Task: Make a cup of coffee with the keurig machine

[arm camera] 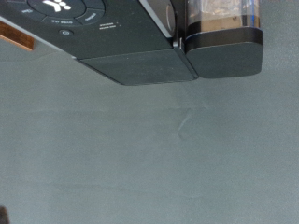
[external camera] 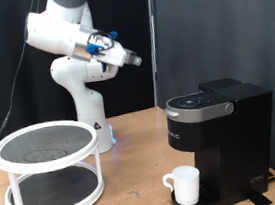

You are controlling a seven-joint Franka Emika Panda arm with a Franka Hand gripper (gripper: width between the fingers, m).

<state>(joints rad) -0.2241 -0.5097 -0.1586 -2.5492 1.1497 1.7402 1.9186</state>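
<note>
The black keurig machine (external camera: 222, 132) stands on the wooden table at the exterior view's right, its lid down. The white cup (external camera: 185, 186) stands upright on the drip tray at the machine's base, below the brew head, handle toward the exterior view's left. My gripper (external camera: 132, 59) is raised high in the air, well above and to the left of the machine, touching nothing. The wrist view shows the machine's top panel (arm camera: 112, 28) and its water tank (arm camera: 220, 23) from a distance; one fingertip just shows at its lower left corner.
A white two-tier round rack (external camera: 49, 170) with dark mesh shelves stands on the table at the exterior view's left. The robot's white base (external camera: 85, 99) is behind it. A grey wall panel stands behind the machine.
</note>
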